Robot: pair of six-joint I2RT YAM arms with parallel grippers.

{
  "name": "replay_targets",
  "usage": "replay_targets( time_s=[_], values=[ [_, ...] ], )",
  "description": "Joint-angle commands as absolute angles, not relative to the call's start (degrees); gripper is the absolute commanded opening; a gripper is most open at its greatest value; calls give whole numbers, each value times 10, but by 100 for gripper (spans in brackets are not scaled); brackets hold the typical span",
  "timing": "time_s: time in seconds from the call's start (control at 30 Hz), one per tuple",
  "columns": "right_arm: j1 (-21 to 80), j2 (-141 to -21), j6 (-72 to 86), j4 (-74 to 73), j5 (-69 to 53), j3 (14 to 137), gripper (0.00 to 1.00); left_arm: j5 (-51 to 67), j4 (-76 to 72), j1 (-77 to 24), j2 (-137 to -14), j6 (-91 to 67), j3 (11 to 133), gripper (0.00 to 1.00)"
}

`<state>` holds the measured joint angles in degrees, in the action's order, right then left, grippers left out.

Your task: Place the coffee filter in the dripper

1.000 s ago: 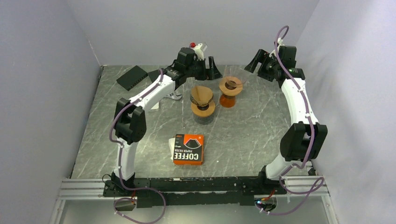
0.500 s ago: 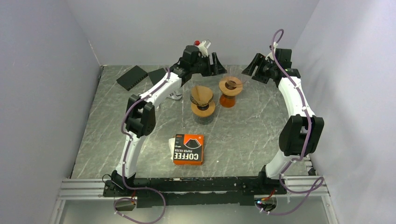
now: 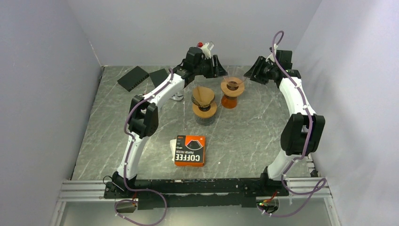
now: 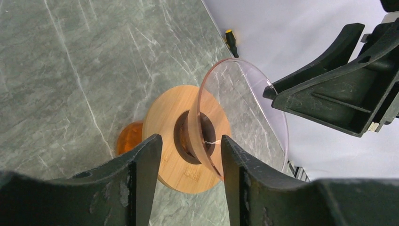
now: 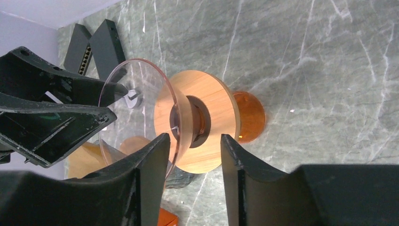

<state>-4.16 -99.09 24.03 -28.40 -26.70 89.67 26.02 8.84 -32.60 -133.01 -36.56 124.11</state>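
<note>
Glass and wood are filling both my wrist views: the dripper (image 3: 232,88), a clear cone over a wooden collar and an orange base, is standing upright on the table (image 3: 263,136). I am holding my left jaws just to its far left and my right jaws just to its far right, both level with the cone's rim. Each pair is standing about half apart, with the cone showing in the gap; I cannot tell whether either is touching the glass. The filter (image 3: 202,94), brown paper, is sitting in a second dripper (image 3: 205,111) just left of the first. The box (image 3: 189,150) of filters is lying flat, well nearer to me than the dripper.
</note>
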Motion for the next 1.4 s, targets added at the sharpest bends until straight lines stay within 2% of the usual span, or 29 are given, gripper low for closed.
replay_targets(
  time_s=[0.0, 0.2, 0.33, 0.43, 0.63, 0.77, 1.03, 1.37],
  values=[
    [-45, -997, 243, -258, -290, 896, 45, 257, 96, -329, -1322, -349, 1249, 53],
    [-45, -997, 244, -254, -296, 890, 40, 257, 83, -329, -1314, -348, 1235, 53],
    [-45, -991, 244, -252, -301, 892, 42, 254, 85, -329, -1307, -343, 1237, 64],
    [-45, -979, 245, -249, -310, 897, 46, 255, 73, -329, -1293, -337, 1234, 72],
    [-45, -925, 247, -238, -303, 897, 64, 217, 80, -328, -1232, -284, 1214, 84],
    [-44, -887, 247, -231, -300, 885, 72, 164, 73, -323, -1159, -231, 1153, 90],
    [-36, -851, 239, -233, -305, 862, 80, 30, 107, -294, -1003, -136, 1013, 94],
    [-11, -830, 232, -227, -296, 822, 84, -42, 210, -217, -821, -231, 752, 94]
  ],
)
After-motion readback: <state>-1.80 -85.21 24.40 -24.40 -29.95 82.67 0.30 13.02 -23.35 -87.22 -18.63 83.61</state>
